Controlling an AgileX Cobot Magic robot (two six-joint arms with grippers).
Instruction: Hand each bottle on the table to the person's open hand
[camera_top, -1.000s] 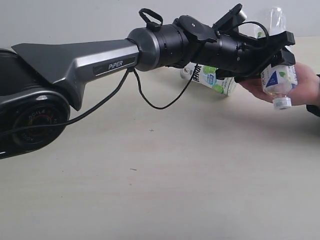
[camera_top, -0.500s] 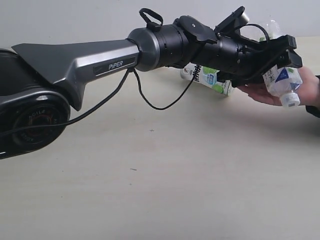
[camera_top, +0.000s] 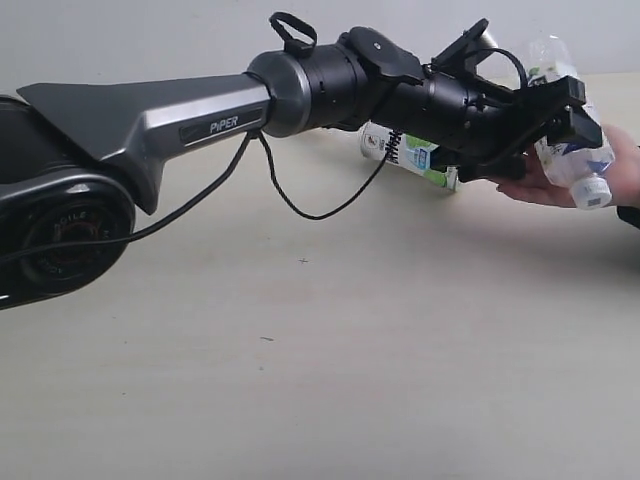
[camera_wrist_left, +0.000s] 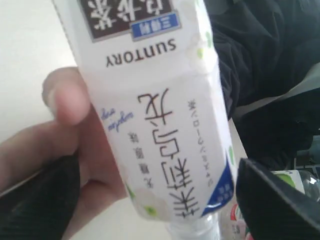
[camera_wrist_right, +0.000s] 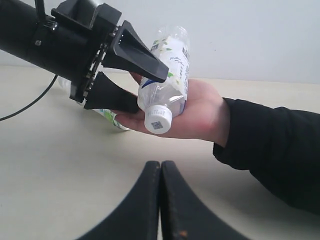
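A white-capped bottle (camera_top: 578, 165) with a white, green and blue label lies cap-down across the person's open hand (camera_top: 540, 188) at the right edge of the table (camera_top: 300, 350). My left gripper (camera_top: 578, 112) is open, one finger on each side of that bottle (camera_wrist_right: 167, 75), with the palm (camera_wrist_right: 200, 112) under it. In the left wrist view the bottle's label (camera_wrist_left: 165, 125) fills the space between the fingers (camera_wrist_left: 277, 200), and a thumb (camera_wrist_left: 65, 100) rests beside it. A second bottle (camera_top: 405, 152) lies on its side under the left arm. My right gripper (camera_wrist_right: 161, 167) is shut and empty, low over the table.
The person's dark sleeve (camera_wrist_right: 270, 150) reaches in from the right. My left arm (camera_top: 200, 115) spans the view from the left, with a loose black cable (camera_top: 310, 205) hanging under it. The left wrist view shows bits of other labelled bottles (camera_wrist_left: 295, 177) behind the finger.
The left gripper's jaws have spread apart. The bottle has tipped over and settled into the person's palm. The left arm has lifted slightly.
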